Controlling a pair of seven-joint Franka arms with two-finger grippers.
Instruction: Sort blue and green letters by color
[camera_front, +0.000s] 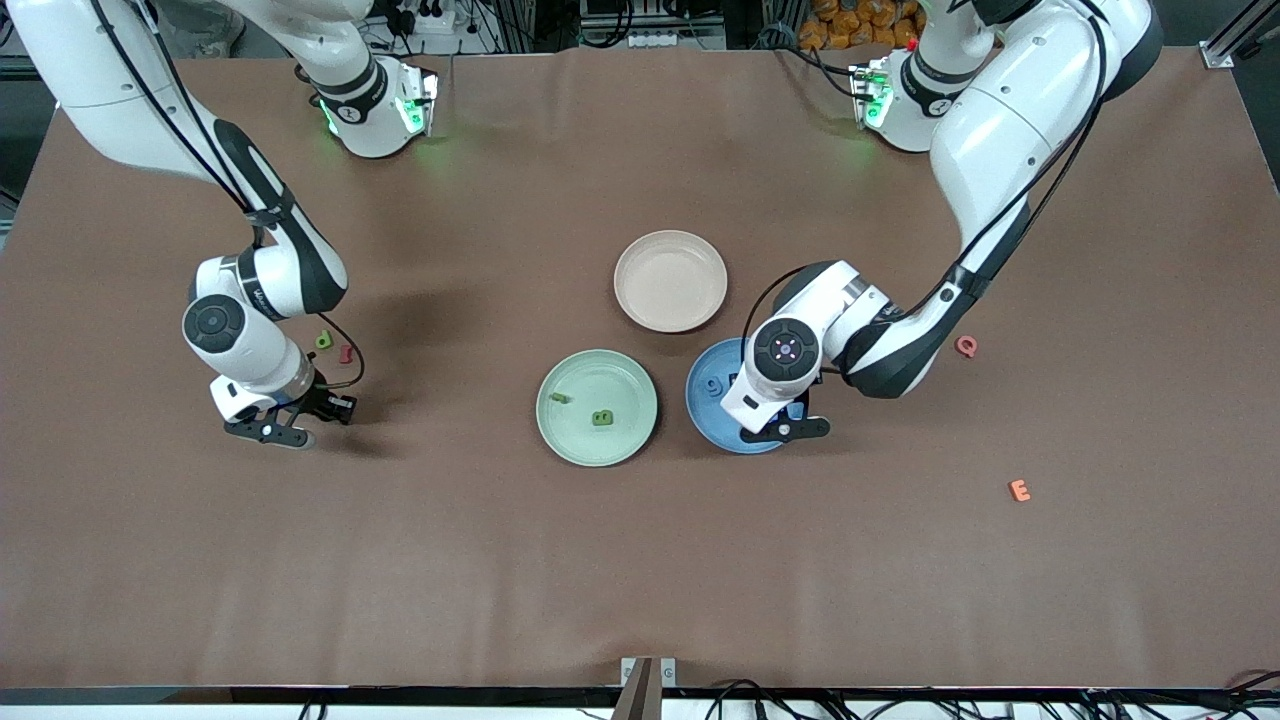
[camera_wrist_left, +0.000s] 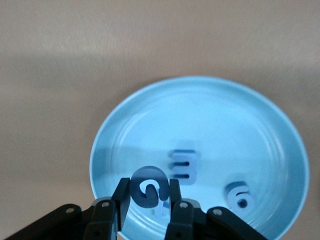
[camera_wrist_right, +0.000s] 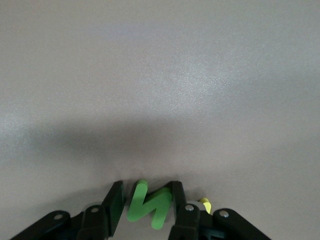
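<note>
Left wrist view: left claw (camera_wrist_left: 148, 200) pinches blue G (camera_wrist_left: 146, 187); right wrist view: right claw (camera_wrist_right: 146, 204) pinches green N (camera_wrist_right: 150, 206).

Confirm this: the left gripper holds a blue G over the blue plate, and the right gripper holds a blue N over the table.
One thing is wrong: the N in the right gripper is green, not blue, as the right wrist view shows. The rest stands: the left gripper holds the blue G over the blue plate.

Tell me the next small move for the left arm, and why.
Probably open the left gripper and let the blue G drop. Its fingers pinch the G directly over the blue plate, where a blue E and blue 9 already lie. The right gripper grips a green N near the right arm's end.
</note>
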